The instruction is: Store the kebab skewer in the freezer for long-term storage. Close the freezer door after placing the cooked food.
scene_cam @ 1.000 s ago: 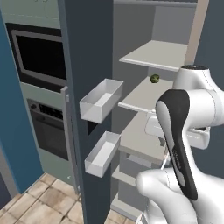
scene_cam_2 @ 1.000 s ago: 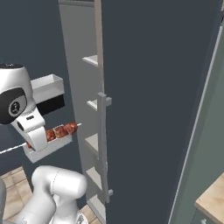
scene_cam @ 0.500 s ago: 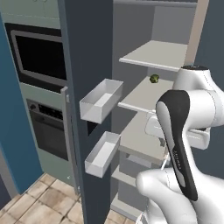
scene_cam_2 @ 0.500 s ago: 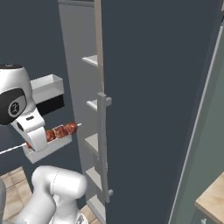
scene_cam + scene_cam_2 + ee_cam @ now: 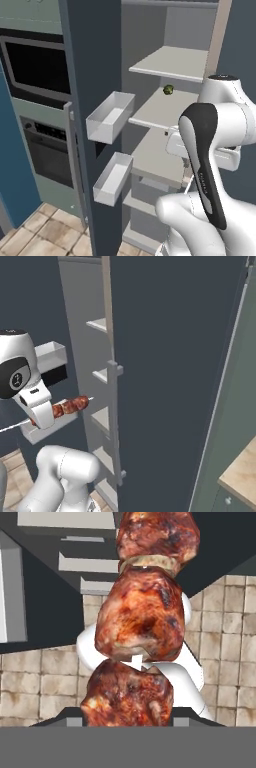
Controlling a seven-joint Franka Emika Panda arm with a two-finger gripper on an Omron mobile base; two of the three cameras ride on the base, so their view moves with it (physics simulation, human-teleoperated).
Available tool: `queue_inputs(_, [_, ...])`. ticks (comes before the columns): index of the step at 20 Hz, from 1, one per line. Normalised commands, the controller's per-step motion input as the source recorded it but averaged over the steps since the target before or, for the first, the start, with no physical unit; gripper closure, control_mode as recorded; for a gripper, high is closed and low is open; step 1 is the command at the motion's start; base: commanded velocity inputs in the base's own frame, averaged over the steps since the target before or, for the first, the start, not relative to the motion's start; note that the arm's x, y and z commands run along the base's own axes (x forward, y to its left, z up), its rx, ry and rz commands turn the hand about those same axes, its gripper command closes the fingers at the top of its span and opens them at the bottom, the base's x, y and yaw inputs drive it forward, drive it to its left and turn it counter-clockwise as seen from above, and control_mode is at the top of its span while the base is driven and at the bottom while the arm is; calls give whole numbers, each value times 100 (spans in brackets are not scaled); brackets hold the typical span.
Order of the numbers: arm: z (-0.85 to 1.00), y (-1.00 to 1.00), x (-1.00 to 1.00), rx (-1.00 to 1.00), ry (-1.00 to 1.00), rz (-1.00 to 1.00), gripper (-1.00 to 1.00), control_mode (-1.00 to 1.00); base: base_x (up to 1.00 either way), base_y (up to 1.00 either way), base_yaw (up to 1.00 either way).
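The skewer is being held in the tool, whose jaws are being kept narrow on the meat. The stick is being carried roughly level, its long axis pointing from the tool toward the freezer interior, just short of the pale shelves. Glossy, lumpy, reddish-brown chunks are being shown on a thin pale stick. The shelves are flat and matte grey; a small round green item is being carried on one. The door is being left open, its white bins projecting inward.
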Motion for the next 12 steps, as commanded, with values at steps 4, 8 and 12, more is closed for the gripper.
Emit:
queue_inputs(4, [0,0,0,0,0,0,100,100,2,0,-16])
queue_inputs(8, [0,0,0,0,0,0,100,100,22,0,-15])
queue_inputs(12, [0,0,0,0,0,0,100,100,35,1,-13])
